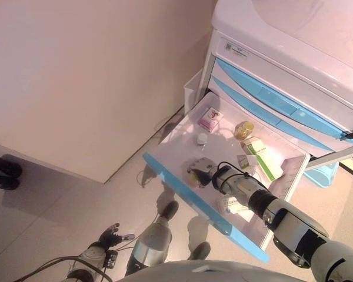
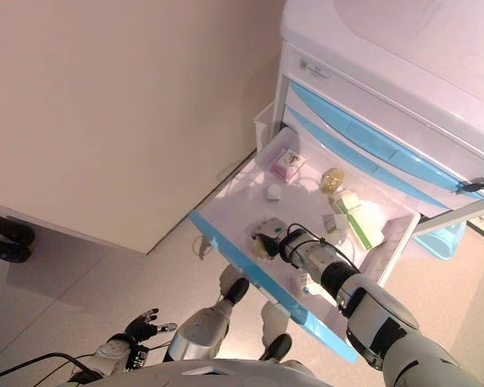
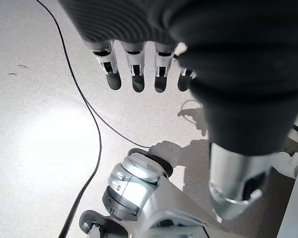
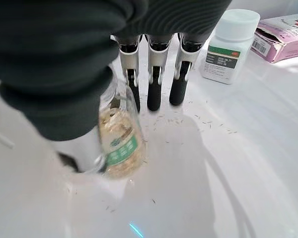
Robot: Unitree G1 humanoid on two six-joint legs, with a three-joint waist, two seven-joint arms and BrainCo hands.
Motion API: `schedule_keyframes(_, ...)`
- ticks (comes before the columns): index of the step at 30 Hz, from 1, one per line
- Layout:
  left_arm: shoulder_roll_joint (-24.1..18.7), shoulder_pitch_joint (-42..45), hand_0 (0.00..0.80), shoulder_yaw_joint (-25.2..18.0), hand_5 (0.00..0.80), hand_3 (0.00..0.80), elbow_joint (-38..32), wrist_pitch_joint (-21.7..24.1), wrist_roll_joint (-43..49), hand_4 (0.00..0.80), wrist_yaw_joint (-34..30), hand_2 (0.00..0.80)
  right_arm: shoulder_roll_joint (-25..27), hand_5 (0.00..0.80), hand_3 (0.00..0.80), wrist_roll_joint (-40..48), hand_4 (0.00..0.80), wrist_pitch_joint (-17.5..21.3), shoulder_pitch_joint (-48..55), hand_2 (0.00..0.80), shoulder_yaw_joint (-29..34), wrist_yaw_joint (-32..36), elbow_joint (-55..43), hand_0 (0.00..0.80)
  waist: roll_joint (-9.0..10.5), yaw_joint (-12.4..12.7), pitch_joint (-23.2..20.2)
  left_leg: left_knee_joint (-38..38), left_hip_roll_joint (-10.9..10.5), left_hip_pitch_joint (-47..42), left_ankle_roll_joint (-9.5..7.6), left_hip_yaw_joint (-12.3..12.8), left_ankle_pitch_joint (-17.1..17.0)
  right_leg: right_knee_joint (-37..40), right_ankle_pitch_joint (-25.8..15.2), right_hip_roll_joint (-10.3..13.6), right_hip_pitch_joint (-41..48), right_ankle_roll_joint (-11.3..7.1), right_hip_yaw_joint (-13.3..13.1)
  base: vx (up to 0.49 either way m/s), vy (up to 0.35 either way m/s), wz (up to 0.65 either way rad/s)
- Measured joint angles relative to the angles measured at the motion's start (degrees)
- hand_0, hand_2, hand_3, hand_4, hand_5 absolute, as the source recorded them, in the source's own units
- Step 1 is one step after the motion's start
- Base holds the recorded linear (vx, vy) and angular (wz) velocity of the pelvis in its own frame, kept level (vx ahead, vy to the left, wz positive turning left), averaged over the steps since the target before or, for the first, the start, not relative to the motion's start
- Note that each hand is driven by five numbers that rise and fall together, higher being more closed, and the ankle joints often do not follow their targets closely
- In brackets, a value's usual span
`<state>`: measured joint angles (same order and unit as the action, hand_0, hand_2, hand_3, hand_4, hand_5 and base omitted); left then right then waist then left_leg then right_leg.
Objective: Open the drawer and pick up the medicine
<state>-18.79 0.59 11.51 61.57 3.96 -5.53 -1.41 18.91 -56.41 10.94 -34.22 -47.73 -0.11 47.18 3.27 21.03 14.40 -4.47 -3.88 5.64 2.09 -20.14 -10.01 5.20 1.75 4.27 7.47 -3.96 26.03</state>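
Observation:
The white drawer with a blue front (image 1: 185, 194) stands pulled out of the cabinet (image 1: 282, 64). My right hand (image 1: 205, 169) reaches into it with straight fingers (image 4: 154, 89) pointing at the drawer floor. A clear jar of yellowish medicine (image 4: 120, 141) lies right beside the fingers under the palm, and also shows in the right eye view (image 2: 260, 246). A white bottle (image 4: 228, 47) and a pink box (image 4: 283, 37) lie just past the fingertips. My left hand (image 1: 110, 236) hangs low over the floor, open and empty.
The drawer also holds a yellow-lidded jar (image 1: 243, 130), a green and white box (image 1: 262, 157) and a small pack (image 1: 230, 205) by my forearm. A white wall panel (image 1: 76, 76) stands to the left. A person's dark shoes (image 1: 3, 172) show at the far left.

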Motion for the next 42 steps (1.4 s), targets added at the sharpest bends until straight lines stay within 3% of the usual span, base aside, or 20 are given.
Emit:
schedule_keyframes(18,0.00,-0.01,0.000,-0.04,0.000,0.000,0.00,-0.01,0.06,0.000,0.00,0.000,0.11,0.800,0.800,0.04,0.800,0.41,-0.09,0.800,0.02,0.40,-0.70,0.800,0.75,-0.07,0.07,0.00,0.00,0.00,0.00,0.00,0.00,0.00,-0.01,0.01,0.02,0.00,0.00,0.000,0.000,0.00)
schedule_keyframes(22,-0.07,-0.05,0.000,-0.16,0.000,0.000,-0.01,-0.05,1.00,0.000,-0.01,0.000,1.36,0.800,0.800,1.02,0.800,-0.49,-0.06,0.800,0.05,1.95,-4.81,0.800,1.28,-0.48,0.35,0.00,0.06,-0.07,0.00,0.14,0.00,-0.01,-0.03,0.00,0.01,0.03,-0.13,0.000,0.000,0.00)
schedule_keyframes(26,-0.24,-0.14,0.000,-0.99,0.000,0.000,-0.04,-0.89,1.01,0.000,-0.01,0.000,6.36,0.800,0.800,6.13,0.800,-2.53,-0.08,0.800,0.57,8.35,-17.59,0.800,2.28,-1.83,0.47,-0.02,0.60,-0.27,-0.01,1.94,0.00,-0.14,-0.07,0.11,0.04,0.05,-0.51,-0.004,-0.015,-0.06)
schedule_keyframes(32,-3.07,0.09,0.000,-3.97,0.000,0.000,0.00,-1.63,0.99,0.000,-0.03,0.000,16.69,0.800,0.800,19.12,0.800,-6.00,-0.33,0.800,7.02,24.59,-36.88,0.800,4.87,-5.00,0.29,-0.29,1.40,-2.31,-0.48,6.71,0.45,-0.48,-0.21,0.11,0.35,0.22,-4.34,0.021,-0.009,-0.31)
schedule_keyframes(39,-4.28,1.13,0.000,-5.17,0.000,0.000,0.14,-1.67,1.02,0.000,0.00,0.000,33.08,0.800,0.800,42.44,0.800,-6.90,-4.45,0.800,15.56,40.01,-47.03,0.800,6.53,-9.81,-0.47,-0.55,2.27,-4.83,-0.89,11.07,1.24,-0.66,-0.85,0.07,0.70,0.47,-8.63,0.037,0.003,-0.33)
schedule_keyframes(42,-4.34,1.86,0.000,-5.16,0.000,0.000,0.74,-1.66,1.02,0.000,0.03,0.000,34.60,0.800,0.800,54.57,0.800,-8.20,-7.53,0.800,18.90,42.22,-47.36,0.800,7.26,-11.50,-1.29,-0.55,2.73,-6.00,-0.90,13.23,1.85,-0.63,-1.15,-0.08,0.90,0.49,-10.86,0.041,0.014,-0.37)
